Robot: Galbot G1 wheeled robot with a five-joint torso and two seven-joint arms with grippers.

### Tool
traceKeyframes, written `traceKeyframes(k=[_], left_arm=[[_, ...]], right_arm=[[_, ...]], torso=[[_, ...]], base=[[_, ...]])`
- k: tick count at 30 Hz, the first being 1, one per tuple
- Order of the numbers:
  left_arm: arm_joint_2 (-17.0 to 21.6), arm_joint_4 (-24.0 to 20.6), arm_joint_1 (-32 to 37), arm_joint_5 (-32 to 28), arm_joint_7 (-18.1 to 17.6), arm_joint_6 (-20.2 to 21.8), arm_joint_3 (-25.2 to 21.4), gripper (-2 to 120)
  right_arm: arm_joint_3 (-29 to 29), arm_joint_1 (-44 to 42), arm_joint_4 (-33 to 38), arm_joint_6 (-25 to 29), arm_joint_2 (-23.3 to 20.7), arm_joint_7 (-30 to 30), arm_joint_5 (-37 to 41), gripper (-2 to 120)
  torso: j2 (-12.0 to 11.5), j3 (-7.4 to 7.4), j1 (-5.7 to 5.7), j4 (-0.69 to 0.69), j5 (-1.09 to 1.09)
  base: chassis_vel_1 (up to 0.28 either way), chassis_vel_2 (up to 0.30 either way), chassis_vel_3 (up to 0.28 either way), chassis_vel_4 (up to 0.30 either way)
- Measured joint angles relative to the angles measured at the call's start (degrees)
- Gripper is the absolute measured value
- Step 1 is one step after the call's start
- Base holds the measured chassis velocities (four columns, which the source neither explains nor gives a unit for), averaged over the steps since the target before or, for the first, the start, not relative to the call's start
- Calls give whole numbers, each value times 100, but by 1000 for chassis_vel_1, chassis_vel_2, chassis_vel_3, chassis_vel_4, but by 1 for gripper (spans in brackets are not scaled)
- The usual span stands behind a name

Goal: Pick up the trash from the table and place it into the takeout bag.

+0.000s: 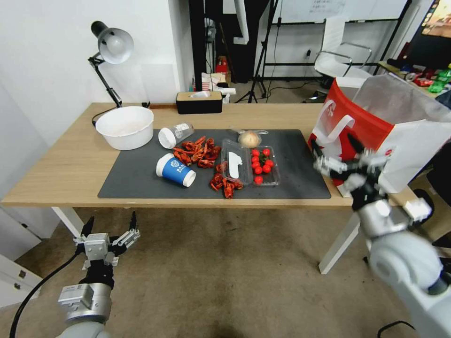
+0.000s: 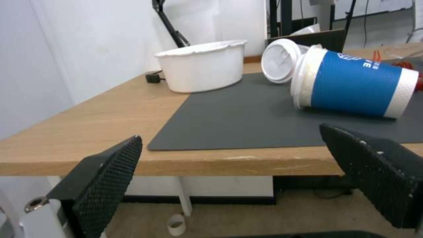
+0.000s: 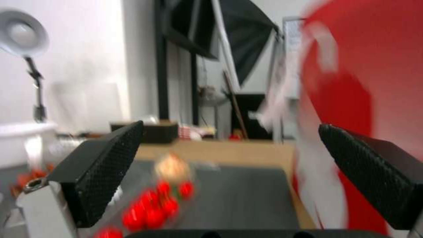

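Observation:
On the table's dark mat lies the trash: a blue paper cup on its side, a clear white-lidded cup, a pale wrapped bun and red shell scraps. The red-and-white takeout bag stands at the table's right end. My right gripper hangs open just in front of the bag, higher than the table's front edge. My left gripper is open below the front edge, and in its wrist view it faces the white bowl. The right wrist view shows the open right gripper, the bun and the bag.
A white bowl sits at the left of the table beside a desk lamp. A clear tray of cherry tomatoes lies mid-mat. A black tissue box stands at the back edge. A chair and tripods stand behind.

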Motion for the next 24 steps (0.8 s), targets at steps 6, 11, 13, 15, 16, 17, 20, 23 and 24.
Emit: traceKeyframes(k=[6, 11, 13, 15, 16, 17, 20, 23, 24], left_arm=[[4, 46, -20, -8, 16, -19, 37, 100], [7, 115, -18, -13, 16, -63, 64, 100], [11, 116, -11, -19, 16, -66, 64, 100], [19, 115, -2, -29, 16, -66, 60, 100], [26, 110, 8, -44, 20, -66, 55, 100], [26, 102, 12, -55, 25, -65, 51, 100], [21, 92, 15, -59, 33, -63, 52, 100], [17, 89, 16, -60, 41, -62, 66, 100], [17, 89, 16, -60, 41, -62, 66, 100]], right_arm=[[93, -595, -175, 234, 412, -51, -115, 100], [-73, -780, -267, 223, 688, -29, -201, 100], [-129, -787, -279, 208, 722, -20, -221, 100], [-183, -801, -283, 171, 746, -20, -235, 100], [-228, -809, -288, 123, 768, -21, -247, 100], [-250, -805, -296, 105, 784, -29, -263, 100], [-270, -785, -307, 84, 796, -35, -273, 100], [-278, -772, -328, 67, 798, -42, -284, 100], [-278, -772, -328, 67, 798, -42, -284, 100]], torso=[[0, 0, 0, 0, -1], [0, 0, 0, 1, 1], [0, 0, 0, 1, -1], [0, 0, 0, 1, 1], [0, 1, 0, 1, -1], [0, 1, 0, 1, 0], [0, 1, 0, 1, 0], [0, 1, 0, 1, 0], [0, 1, 0, 1, 0]], base=[[0, 0, 0, 0], [0, 0, 0, 0], [0, 0, 0, 0], [0, 0, 0, 0], [0, 0, 0, 0], [0, 0, 0, 0], [0, 0, 0, 0], [0, 0, 0, 0], [0, 0, 0, 0]])
